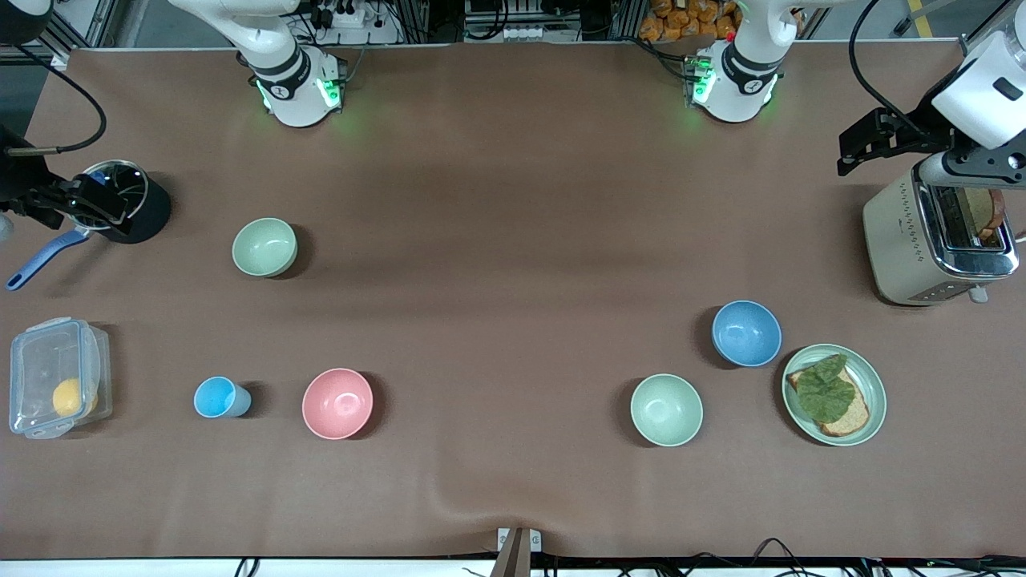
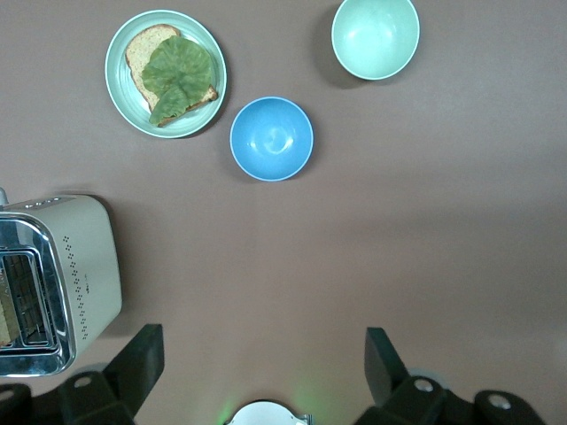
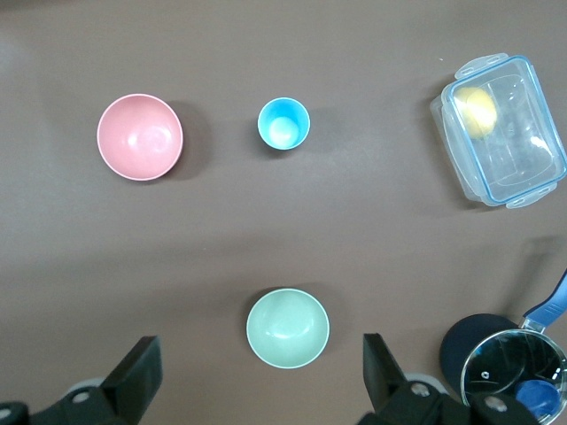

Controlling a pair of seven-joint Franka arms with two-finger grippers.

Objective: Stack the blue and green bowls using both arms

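The blue bowl (image 1: 746, 332) stands upright and empty toward the left arm's end of the table, also in the left wrist view (image 2: 271, 138). The sage-green bowl (image 1: 264, 247) stands toward the right arm's end, also in the right wrist view (image 3: 287, 328). My left gripper (image 1: 859, 151) is open and empty, high up by the toaster, and shows in its wrist view (image 2: 262, 354). My right gripper (image 1: 88, 204) is open and empty, up over the black pot, and shows in its wrist view (image 3: 257, 354). Both are well apart from the bowls.
A paler mint bowl (image 1: 666, 409) and a green plate (image 1: 875, 385) with a sandwich flank the blue bowl. A toaster (image 1: 906, 240) stands at the left arm's end. A pink bowl (image 1: 337, 403), light-blue cup (image 1: 218, 397), clear container (image 1: 56, 385) and pot (image 1: 140, 210) sit at the right arm's end.
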